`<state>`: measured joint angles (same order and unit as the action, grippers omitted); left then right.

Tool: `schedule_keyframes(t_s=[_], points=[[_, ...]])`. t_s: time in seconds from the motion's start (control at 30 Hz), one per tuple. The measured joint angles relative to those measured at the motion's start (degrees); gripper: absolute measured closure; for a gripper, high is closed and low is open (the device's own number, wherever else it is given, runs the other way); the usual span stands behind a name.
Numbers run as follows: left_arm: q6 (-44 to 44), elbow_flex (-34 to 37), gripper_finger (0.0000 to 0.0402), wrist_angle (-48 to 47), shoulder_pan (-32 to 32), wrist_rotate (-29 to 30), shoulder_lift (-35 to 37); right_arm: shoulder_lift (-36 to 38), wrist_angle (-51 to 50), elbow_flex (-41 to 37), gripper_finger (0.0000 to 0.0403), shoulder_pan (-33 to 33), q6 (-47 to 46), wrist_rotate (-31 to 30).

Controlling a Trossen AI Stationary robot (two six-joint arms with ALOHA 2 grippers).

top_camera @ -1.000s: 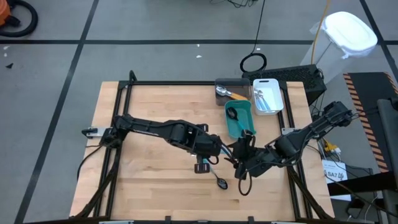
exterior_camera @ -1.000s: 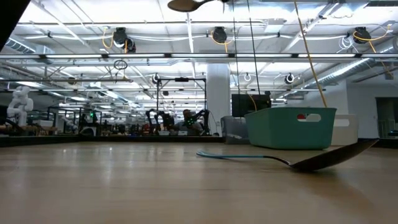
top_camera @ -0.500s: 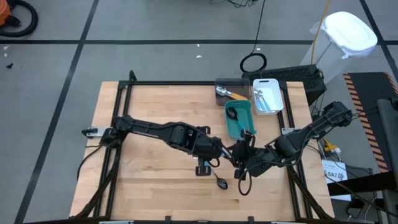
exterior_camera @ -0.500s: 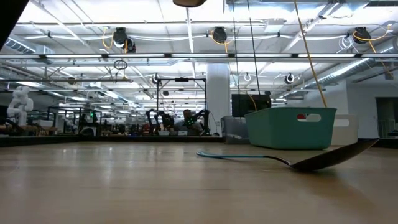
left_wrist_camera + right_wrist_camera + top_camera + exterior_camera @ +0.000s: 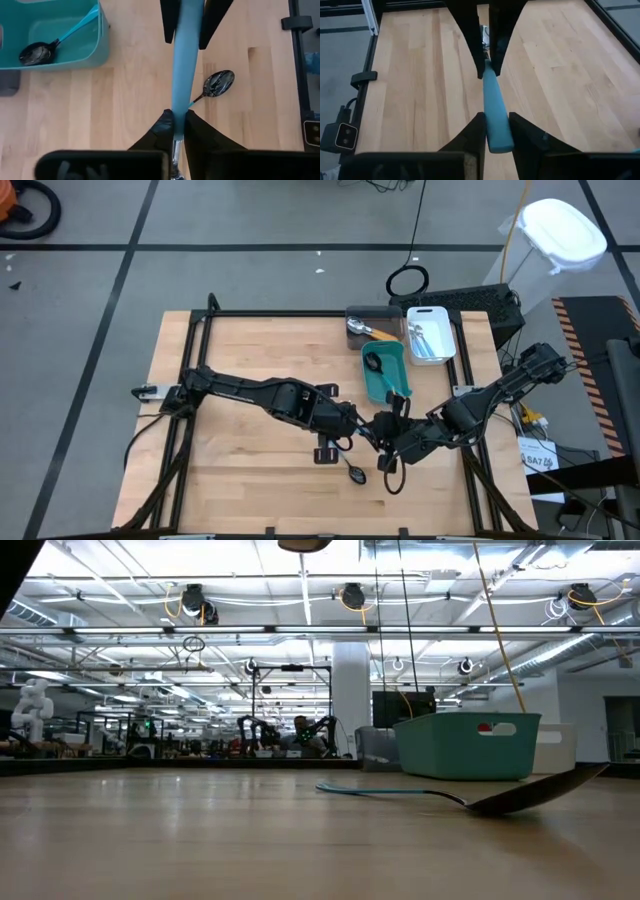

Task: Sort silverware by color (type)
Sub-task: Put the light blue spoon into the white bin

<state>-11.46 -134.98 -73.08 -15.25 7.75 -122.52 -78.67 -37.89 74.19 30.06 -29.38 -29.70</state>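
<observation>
Two grippers meet low and right of centre in the high view, both pinching one smooth light-blue utensil handle (image 5: 182,60). The left gripper (image 5: 179,122) clamps one end, and the right gripper (image 5: 494,131) clamps the rounded tip. Below them a glossy black spoon (image 5: 353,473) with an oval bowl lies on the pale wood-plank surface (image 5: 240,350). Another spoon (image 5: 37,50) rests in the teal plastic bin (image 5: 382,380).

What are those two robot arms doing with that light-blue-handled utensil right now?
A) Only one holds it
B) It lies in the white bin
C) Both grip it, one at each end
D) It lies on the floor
C: both wrist views show the light-blue handle clamped between the left gripper near one end and the right gripper near the other, above the table.
</observation>
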Motion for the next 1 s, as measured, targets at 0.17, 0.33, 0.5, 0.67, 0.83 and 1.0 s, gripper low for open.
schedule_keyframes(t_s=[0.17,0.33,0.5,0.67,0.83,1.0], points=[[1.48,0.0,0.0308,0.11,0.0,0.04,0.0,0.0,-0.24,0.0,0.0343,-0.04,-0.32,-0.17],[-0.89,0.0,0.0213,0.15,0.01,2.64,0.0,0.0,-0.96,0.0,0.0344,-0.06,-0.41,-0.21],[-2.81,-0.02,0.0176,-0.31,0.09,6.07,2.62,0.53,-4.77,0.0,0.0343,-0.04,-4.39,-0.15],[-3.73,-0.06,0.0173,-0.51,0.15,7.44,5.96,2.39,-6.64,0.0,0.0343,0.0,-6.85,-0.12],[-3.89,-0.04,0.0173,-1.8,0.24,8.97,8.29,4.73,-10.47,0.0,0.0343,0.0,-11.34,-0.19],[-4.06,-0.02,0.0172,-3.65,0.16,11.42,9.81,6.18,-13.42,0.58,0.0343,-0.19,-17.48,-0.4]])
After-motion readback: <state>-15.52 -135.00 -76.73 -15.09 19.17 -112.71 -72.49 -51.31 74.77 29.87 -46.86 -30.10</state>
